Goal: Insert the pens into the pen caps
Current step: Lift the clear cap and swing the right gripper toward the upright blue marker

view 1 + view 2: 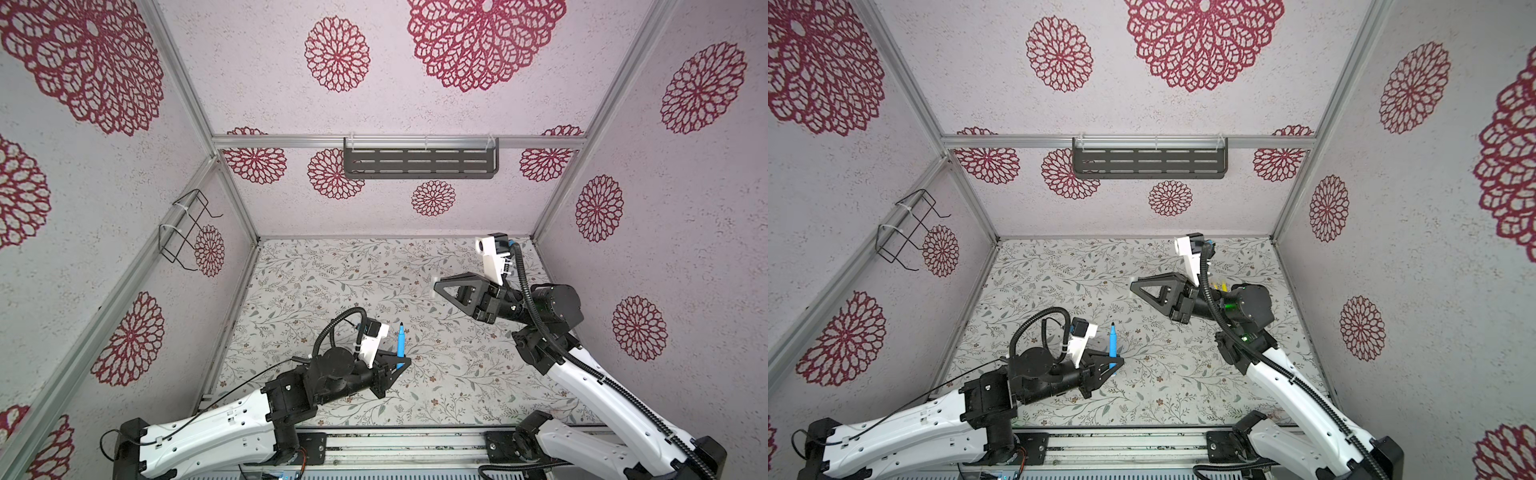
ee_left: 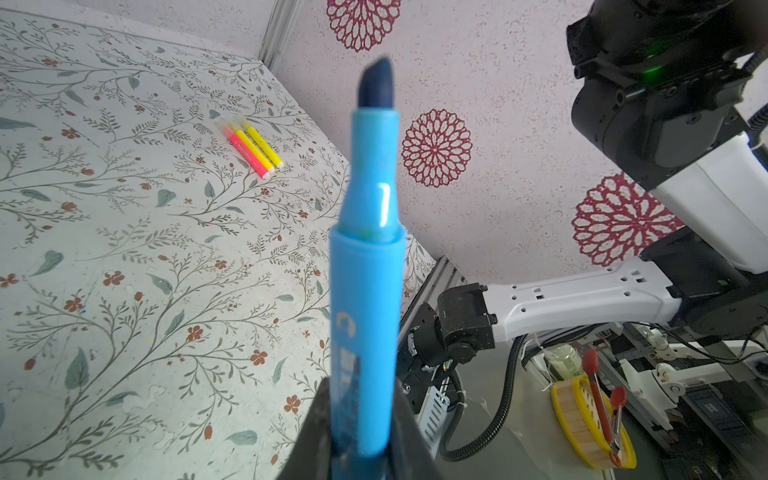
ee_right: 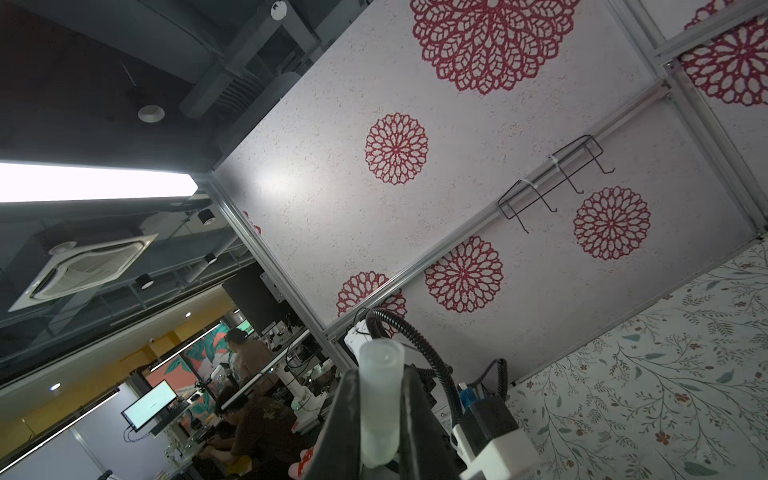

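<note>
I see left gripper clamped on blue pen, tip up, lower centre in both top views. My right gripper pinches clear cap.

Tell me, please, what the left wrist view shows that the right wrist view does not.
Only the left wrist view: the blue pen clamped in the left gripper, tip bare, plus a pink pen and two yellow pens lying side by side on the table. Only the right wrist view: a clear cap clamped in the right gripper, and a wire rack. Both: the floral table and flower-patterned walls.
</note>
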Controlling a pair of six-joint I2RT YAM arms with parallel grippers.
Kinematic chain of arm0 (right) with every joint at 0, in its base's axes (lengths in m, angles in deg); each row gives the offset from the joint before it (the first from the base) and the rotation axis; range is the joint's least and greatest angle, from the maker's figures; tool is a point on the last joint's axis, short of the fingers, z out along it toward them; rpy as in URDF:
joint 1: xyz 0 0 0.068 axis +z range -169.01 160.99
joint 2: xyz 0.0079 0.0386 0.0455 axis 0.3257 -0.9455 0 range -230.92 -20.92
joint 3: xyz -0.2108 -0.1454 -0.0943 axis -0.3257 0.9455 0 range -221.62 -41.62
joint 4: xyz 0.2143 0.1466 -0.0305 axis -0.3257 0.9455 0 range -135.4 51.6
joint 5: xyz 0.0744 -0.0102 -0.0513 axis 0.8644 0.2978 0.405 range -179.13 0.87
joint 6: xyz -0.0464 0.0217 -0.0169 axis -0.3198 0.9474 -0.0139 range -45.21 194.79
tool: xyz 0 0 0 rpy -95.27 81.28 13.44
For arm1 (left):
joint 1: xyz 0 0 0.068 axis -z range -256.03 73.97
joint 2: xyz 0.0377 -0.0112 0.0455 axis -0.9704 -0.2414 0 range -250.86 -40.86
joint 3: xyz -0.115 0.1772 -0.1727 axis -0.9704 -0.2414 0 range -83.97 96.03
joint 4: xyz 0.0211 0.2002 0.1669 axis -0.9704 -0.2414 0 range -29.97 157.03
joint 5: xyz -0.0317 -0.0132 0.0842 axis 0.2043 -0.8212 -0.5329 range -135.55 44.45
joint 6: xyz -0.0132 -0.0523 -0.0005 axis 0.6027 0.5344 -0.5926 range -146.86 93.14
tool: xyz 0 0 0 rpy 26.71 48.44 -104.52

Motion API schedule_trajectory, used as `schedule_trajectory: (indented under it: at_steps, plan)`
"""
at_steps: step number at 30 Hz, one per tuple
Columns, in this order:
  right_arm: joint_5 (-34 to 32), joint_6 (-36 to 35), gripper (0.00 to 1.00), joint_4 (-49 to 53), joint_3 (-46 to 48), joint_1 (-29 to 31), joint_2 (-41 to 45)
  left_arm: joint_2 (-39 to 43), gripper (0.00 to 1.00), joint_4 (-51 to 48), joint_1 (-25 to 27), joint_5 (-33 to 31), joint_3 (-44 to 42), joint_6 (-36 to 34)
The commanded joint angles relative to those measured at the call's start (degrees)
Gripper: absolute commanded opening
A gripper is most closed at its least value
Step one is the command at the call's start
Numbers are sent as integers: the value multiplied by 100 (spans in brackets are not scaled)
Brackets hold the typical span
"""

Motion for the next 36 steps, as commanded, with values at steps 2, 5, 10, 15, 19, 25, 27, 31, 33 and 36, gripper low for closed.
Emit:
schedule_trajectory:
  at_steps: [2,5,10,15,19,25,27,31,33,36]
  plan:
    - [-465,470,0,73,-247,24,-47,109,0,58,119,-139,130,-148]
    - [-594,520,0,201,-248,24,-31,109,0,58,155,-107,171,-172]
    - [-674,160,0,605,-278,24,52,49,0,75,257,-21,316,-284]
    - [-1011,-1081,0,1989,-341,34,261,-79,0,165,330,295,511,-388]
    - [-1170,-1518,0,2391,-125,33,420,-178,0,192,373,465,646,-436]
    - [-1250,-1892,0,2951,-63,33,461,-328,0,220,375,420,718,-564]
    - [-1310,-1999,0,3096,-33,33,495,-362,0,247,375,415,745,-597]
    - [-1171,-2014,0,2962,66,38,539,-437,0,363,374,424,769,-633]
    - [-1117,-2002,0,2874,134,38,582,-502,0,387,366,401,788,-637]
    - [-1099,-2045,0,2892,195,33,650,-598,0,409,366,450,863,-647]
